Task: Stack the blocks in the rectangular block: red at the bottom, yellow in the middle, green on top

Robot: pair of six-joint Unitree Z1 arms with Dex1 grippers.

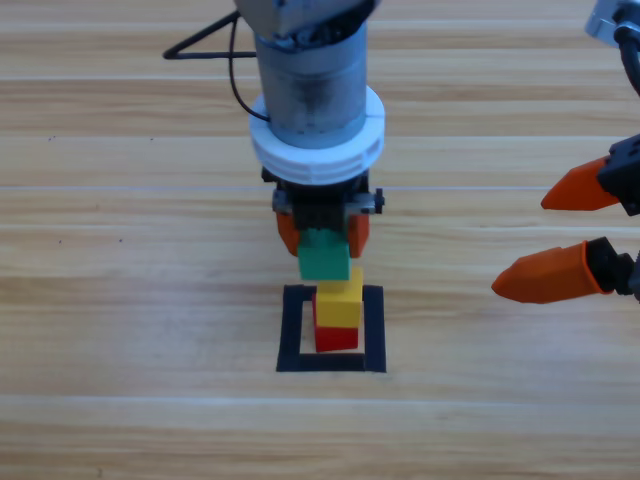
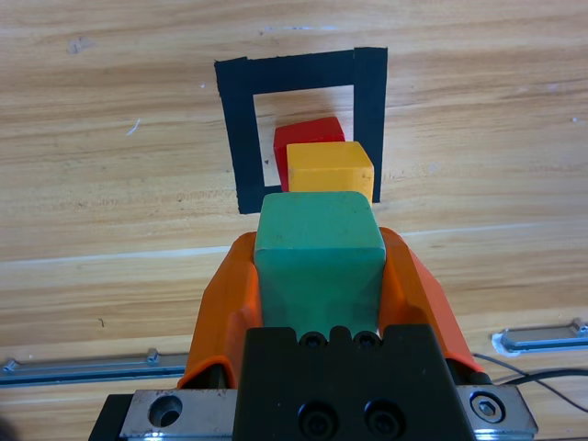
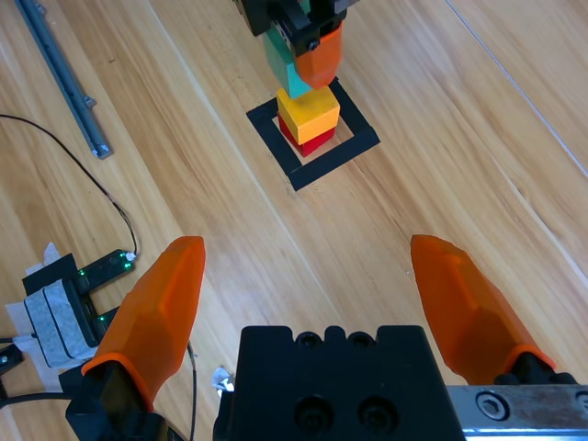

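Inside the black tape square (image 1: 292, 333) (image 2: 237, 138) (image 3: 303, 170) the red cube (image 1: 337, 339) (image 2: 303, 136) (image 3: 315, 143) rests on the wood with the yellow cube (image 1: 341, 301) (image 2: 329, 169) (image 3: 310, 111) stacked on it. My left gripper (image 1: 322, 236) (image 2: 319, 266) is shut on the green cube (image 1: 324, 256) (image 2: 318, 259) (image 3: 278, 61), which hangs in the air a little above the yellow cube and toward the back. At the right edge my right gripper (image 1: 555, 235) (image 3: 308, 294) waits open with nothing between its fingers.
A black cable (image 1: 205, 40) loops behind the left arm. In the right wrist view a metal rail (image 3: 62, 78) lies along the table's side, with a thin cable (image 3: 92, 179) and a small black device (image 3: 78, 294) near it.
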